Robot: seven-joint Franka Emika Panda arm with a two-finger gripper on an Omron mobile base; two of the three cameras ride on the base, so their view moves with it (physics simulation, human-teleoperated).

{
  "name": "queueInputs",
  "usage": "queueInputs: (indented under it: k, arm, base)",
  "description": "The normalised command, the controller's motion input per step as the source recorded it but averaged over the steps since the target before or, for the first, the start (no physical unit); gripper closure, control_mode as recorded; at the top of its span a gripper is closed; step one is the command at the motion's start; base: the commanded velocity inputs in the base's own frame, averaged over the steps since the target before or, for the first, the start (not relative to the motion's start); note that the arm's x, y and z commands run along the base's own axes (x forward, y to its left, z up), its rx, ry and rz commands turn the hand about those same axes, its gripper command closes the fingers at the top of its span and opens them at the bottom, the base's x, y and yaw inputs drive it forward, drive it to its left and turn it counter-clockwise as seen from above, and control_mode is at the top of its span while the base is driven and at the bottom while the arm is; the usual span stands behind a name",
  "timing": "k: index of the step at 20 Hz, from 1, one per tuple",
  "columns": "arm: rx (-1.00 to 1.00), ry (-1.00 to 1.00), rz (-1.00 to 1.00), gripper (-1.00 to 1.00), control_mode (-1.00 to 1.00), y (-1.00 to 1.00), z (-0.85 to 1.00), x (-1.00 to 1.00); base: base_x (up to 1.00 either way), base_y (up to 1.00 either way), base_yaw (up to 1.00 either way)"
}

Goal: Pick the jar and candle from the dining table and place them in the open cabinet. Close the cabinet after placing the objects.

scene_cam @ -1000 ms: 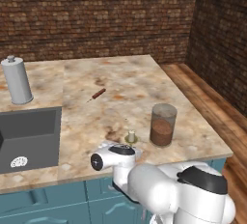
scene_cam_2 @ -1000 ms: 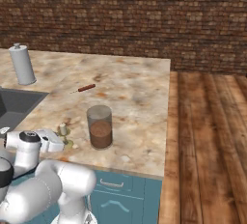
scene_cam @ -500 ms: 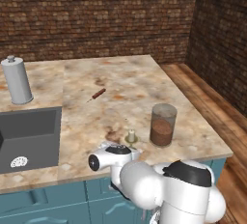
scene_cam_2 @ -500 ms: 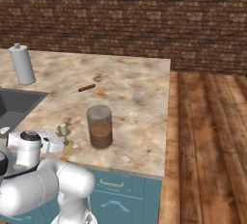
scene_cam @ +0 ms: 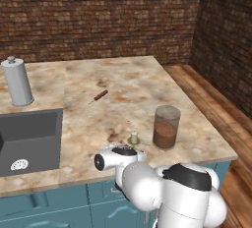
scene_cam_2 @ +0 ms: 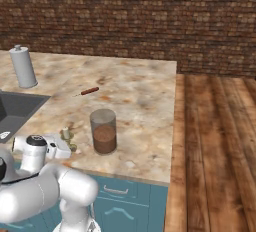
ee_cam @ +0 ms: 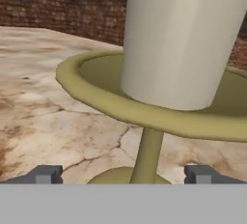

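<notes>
With jaws wide, the gripper (ee_cam: 123, 175) is straddling the candle (scene_cam: 133, 137) near the table's (scene_cam: 128, 82) front edge, seemingly ungrasped, while the jar (scene_cam: 166, 127) is waiting beside it.

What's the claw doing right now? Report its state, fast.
Claw: open, holding nothing; its two dark tips stand wide either side of the stem of the small yellow-brass holder carrying the cream stub candle.
</notes>
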Motion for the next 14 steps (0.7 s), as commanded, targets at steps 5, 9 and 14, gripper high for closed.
queueInputs:
  k: [5,9,14]
  arm:
    - [-0.01,0.00,-0.09,1.00,-1.00,-0.09,-0.14,0.01]
    - [0.00,0.00,0.00,1.00,-1.00,0.05,0.00,0.00]
    - [-0.05,0.00,0.00,1.00,-1.00,0.01,0.12,-0.02]
  base:
    - [0.00,0.00,0.00]
    - [0.00,0.00,0.00]
    - [0.00,0.00,0.00]
